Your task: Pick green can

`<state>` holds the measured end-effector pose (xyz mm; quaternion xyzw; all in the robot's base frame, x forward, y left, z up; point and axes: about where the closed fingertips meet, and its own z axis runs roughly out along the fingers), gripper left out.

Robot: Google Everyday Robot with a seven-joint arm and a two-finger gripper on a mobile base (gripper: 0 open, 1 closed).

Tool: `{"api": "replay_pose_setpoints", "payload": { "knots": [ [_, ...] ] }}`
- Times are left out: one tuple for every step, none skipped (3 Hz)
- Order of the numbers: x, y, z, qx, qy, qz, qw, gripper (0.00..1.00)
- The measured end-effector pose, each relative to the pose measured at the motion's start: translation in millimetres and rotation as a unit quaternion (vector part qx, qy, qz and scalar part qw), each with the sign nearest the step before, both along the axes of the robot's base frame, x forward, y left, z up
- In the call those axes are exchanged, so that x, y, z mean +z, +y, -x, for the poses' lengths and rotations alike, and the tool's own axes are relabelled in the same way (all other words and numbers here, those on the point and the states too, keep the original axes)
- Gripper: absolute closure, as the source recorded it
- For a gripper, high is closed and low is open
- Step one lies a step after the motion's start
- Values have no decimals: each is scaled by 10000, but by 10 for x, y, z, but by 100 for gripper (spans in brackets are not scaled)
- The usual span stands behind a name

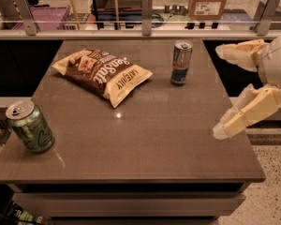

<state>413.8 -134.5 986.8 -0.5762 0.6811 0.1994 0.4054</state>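
Observation:
The green can (29,126) stands upright near the table's front left corner, its silver top tilted slightly toward me. My gripper (222,90) is at the right edge of the table, far from the can. Its two pale fingers are spread wide apart, one (239,53) high and one (246,114) low, with nothing between them.
A brown table (145,139) holds a chip bag (103,74) at the back left and a slim blue-and-silver can (181,63) at the back right. A glass rail with posts (147,13) runs behind the table. Boxes and a purple crate stand beyond it.

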Motion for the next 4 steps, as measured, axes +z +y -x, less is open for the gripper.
{"api": "replay_pose_setpoints", "payload": {
  "knots": [
    [50, 173, 28, -100, 8, -628, 9980, 0],
    [51, 173, 28, -100, 7, -628, 9980, 0],
    [8, 407, 65, 362, 101, -587, 9976, 0],
    [-73, 721, 61, 804, 28, -731, 9941, 0]
  ]
}}
